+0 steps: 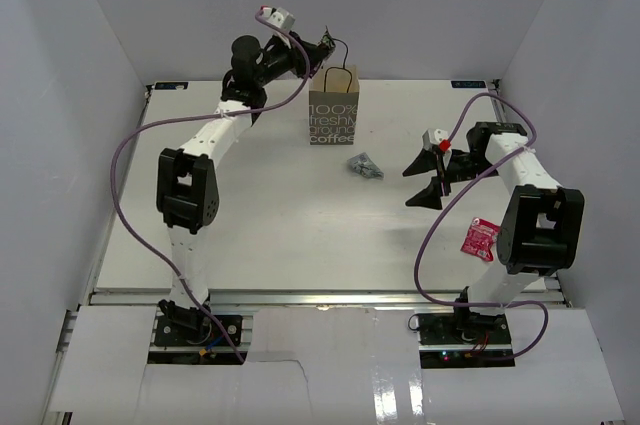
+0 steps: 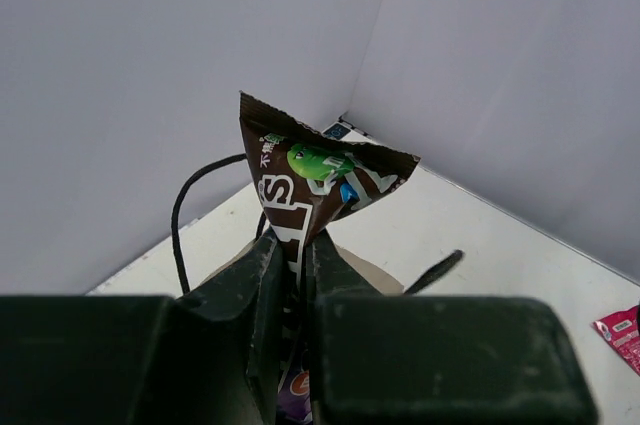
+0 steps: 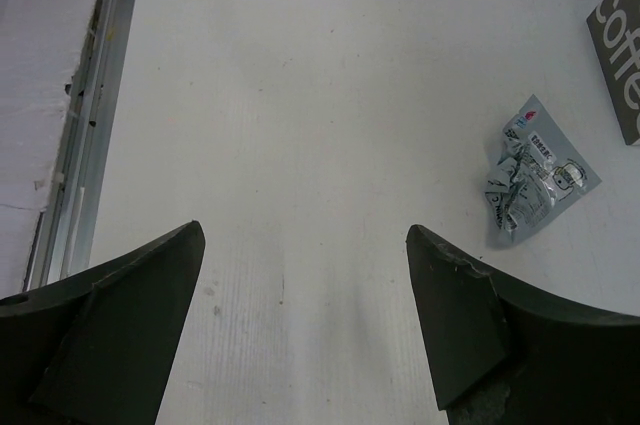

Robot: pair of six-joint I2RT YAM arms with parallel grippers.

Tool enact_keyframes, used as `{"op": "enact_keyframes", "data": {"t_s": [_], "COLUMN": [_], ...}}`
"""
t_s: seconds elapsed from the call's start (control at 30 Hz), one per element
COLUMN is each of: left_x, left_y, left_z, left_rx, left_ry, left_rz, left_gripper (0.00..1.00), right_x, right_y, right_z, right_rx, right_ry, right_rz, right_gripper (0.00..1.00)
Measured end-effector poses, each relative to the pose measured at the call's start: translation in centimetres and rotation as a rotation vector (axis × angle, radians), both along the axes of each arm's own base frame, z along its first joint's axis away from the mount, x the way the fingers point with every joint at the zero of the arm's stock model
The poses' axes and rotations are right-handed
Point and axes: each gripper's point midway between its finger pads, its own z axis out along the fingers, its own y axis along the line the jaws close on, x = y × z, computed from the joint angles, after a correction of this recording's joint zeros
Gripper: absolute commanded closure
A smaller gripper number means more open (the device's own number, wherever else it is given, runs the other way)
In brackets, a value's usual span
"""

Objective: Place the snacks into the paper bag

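Nearest the arm bases, a red packet [image 1: 479, 238] is lying flat on the table [image 1: 280, 235], close beside the right arm. A little farther in, the right gripper [image 1: 418, 185] is hovering above the tabletop with its claw spread wide and nothing between the fingers. Beyond it, a crumpled silvery packet [image 1: 365, 166] is lying near the foot of the paper bag [image 1: 333, 117] but not touching it. The bag is standing upright toward the back of the table, printed face toward the arms. The left gripper [image 1: 325, 42] is hanging over the bag's mouth.

The overhead view is showing only part of the bag's inside. The left wrist camera is showing the claw pinched narrow on a dark snack packet [image 2: 310, 180], its crumpled top sticking up past the fingers [image 2: 250, 285]. Under them are the bag's rim and a black loop handle [image 2: 180, 215]. A scrap of purple is showing low between the fingers; whether it is lying in the bag cannot be told.
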Motion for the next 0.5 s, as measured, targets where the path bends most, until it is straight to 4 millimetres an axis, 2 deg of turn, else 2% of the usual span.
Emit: {"op": "enact_keyframes", "data": {"t_s": [0.17, 0.3, 0.4, 0.43, 0.5], "left_x": [2.7, 3.3, 3.2, 3.2, 2.9], "left_y": [-1.8, -2.3, -2.4, -2.4, -2.4], "left_z": [-3.7, -5.9, -5.6, -5.2, -5.0], "left_rx": [-0.051, -0.074, -0.090, -0.096, -0.103], "left_ry": [0.076, 0.137, 0.136, 0.126, 0.118], "left_rz": [-0.016, -0.026, -0.030, -0.031, -0.034], "left_gripper": [0.80, 0.77, 0.64, 0.50, 0.40], "right_x": [-0.8, -1.0, -1.1, -1.1, -1.1], "right_y": [0.1, 0.1, 0.1, 0.1, 0.2], "right_z": [-0.1, -0.2, -0.3, -0.3, -0.5], "right_rx": [0.006, 0.010, 0.009, 0.008, -0.002], "right_ry": [0.011, 0.018, 0.021, 0.026, 0.037], "right_rz": [-0.001, -0.002, -0.002, -0.003, -0.005], "right_gripper": [0.13, 0.13, 0.12, 0.12, 0.14]}}
